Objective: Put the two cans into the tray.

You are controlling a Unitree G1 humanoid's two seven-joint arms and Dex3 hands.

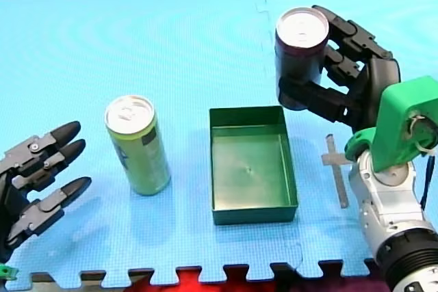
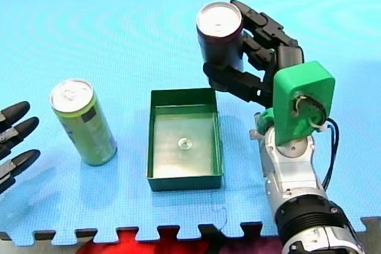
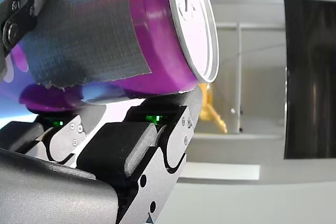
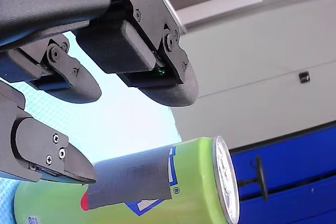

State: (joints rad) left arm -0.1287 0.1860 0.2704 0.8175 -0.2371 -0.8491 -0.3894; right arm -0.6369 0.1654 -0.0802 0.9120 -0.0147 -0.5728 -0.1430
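One can aloft: right hand (image 1: 339, 83) clamped on purple can (image 1: 301, 49), far right of tray (image 1: 246, 115); next, carry over tray, lower. Left hand (image 1: 37, 176) empty, near green can (image 1: 139, 148).

You have blue foam mat (image 1: 137, 46), jigsaw-edged; grey tape cross (image 1: 335, 161) stuck on it; red patch (image 1: 205, 285) past near edge.

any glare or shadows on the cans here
First head view: the purple can in the right hand has a glaring white lid; the green can beside the open left hand casts a faint shadow on the mat. First wrist view: same glare.
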